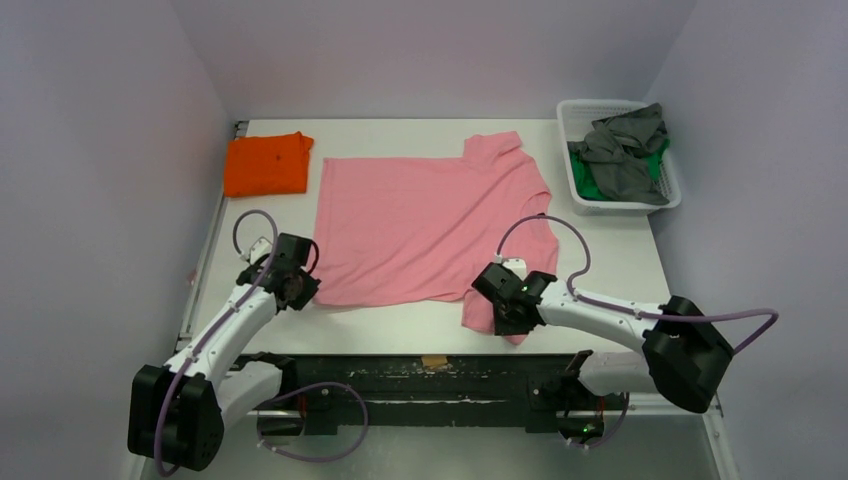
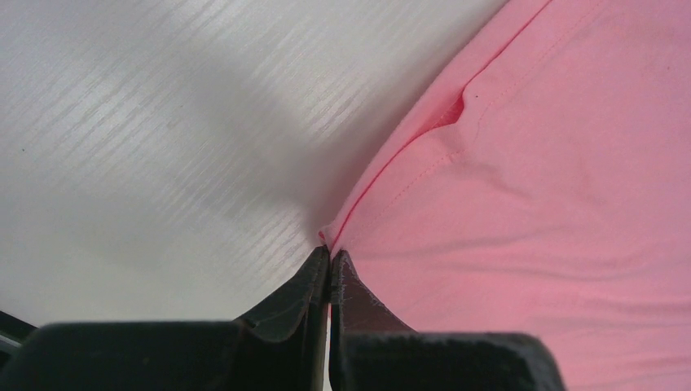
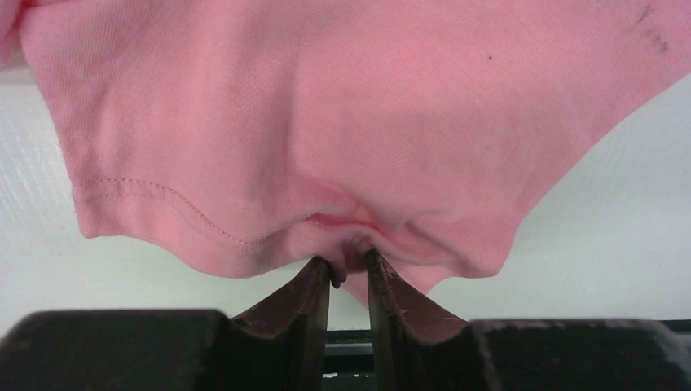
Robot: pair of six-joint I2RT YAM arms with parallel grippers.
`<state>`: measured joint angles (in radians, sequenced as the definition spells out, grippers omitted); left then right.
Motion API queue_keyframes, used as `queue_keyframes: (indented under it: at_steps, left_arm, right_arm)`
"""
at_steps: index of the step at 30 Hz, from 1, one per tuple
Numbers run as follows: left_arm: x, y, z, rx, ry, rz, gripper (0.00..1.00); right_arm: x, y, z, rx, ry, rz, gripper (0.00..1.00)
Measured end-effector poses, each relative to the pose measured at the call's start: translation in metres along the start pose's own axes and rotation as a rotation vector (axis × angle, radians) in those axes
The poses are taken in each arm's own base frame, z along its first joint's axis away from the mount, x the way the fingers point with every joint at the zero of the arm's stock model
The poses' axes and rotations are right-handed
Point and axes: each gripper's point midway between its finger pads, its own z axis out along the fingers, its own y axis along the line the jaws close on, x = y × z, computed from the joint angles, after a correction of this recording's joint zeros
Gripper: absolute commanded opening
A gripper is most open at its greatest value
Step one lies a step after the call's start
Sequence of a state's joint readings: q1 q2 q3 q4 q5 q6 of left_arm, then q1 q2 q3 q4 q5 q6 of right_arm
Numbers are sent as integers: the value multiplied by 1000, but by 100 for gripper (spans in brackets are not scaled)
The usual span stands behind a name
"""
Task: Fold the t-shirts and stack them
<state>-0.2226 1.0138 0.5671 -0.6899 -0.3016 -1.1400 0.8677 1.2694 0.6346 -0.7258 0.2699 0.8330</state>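
A light pink t-shirt (image 1: 420, 225) lies spread flat across the middle of the white table (image 1: 620, 260). My left gripper (image 1: 297, 290) is shut on its near left hem corner, seen in the left wrist view (image 2: 330, 259) with the pink cloth (image 2: 530, 204) running off to the right. My right gripper (image 1: 505, 312) is closing on a bunched fold of the near right sleeve, seen in the right wrist view (image 3: 349, 267) with the pink cloth (image 3: 326, 122) puckered between the pads. A folded bright orange t-shirt (image 1: 266, 163) lies at the far left.
A white basket (image 1: 578, 185) at the far right holds crumpled grey (image 1: 625, 150) and green (image 1: 592, 185) t-shirts. Purple walls close in left, right and back. The table's dark front rail (image 1: 430, 365) runs between the arm bases.
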Motion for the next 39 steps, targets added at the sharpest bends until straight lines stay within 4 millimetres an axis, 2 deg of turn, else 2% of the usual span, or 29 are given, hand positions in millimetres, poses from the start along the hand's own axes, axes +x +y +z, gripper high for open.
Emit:
queue_keyframes:
  at_steps: [2, 8, 12, 16, 20, 25, 29, 32, 35, 39]
  left_arm:
    - [1, 1, 0, -4, 2, 1, 0]
    - [2, 5, -4, -6, 9, 3, 0]
    - [5, 12, -13, -1, 16, 1, 0]
    - [13, 30, -20, -3, 23, 2, 0]
    - [22, 49, -24, -15, 37, 7, 0]
    - [30, 59, -25, -24, 59, 13, 0]
    - [33, 58, -24, -30, 75, 17, 0]
    - [31, 53, -26, -29, 85, 18, 0]
    - [28, 43, -28, -22, 93, 19, 0]
    - [19, 25, -31, -14, 99, 19, 0]
  right_arm:
    - [-1, -1, 1, 2, -1, -3, 0]
    - [3, -5, -3, 19, 8, -11, 0]
    - [22, -13, -20, 7, 43, -53, 0]
    - [42, -11, -39, -46, 67, -103, 0]
    - [65, -15, -50, -46, 120, -152, 0]
    - [70, -21, -62, -53, 120, -133, 0]
    - [55, -11, -75, -95, 65, -107, 0]
    - [31, -3, -85, -96, 1, -84, 0]
    - [-7, 3, -96, -107, -84, -19, 0]
    - [-53, 0, -102, -93, -165, 33, 0]
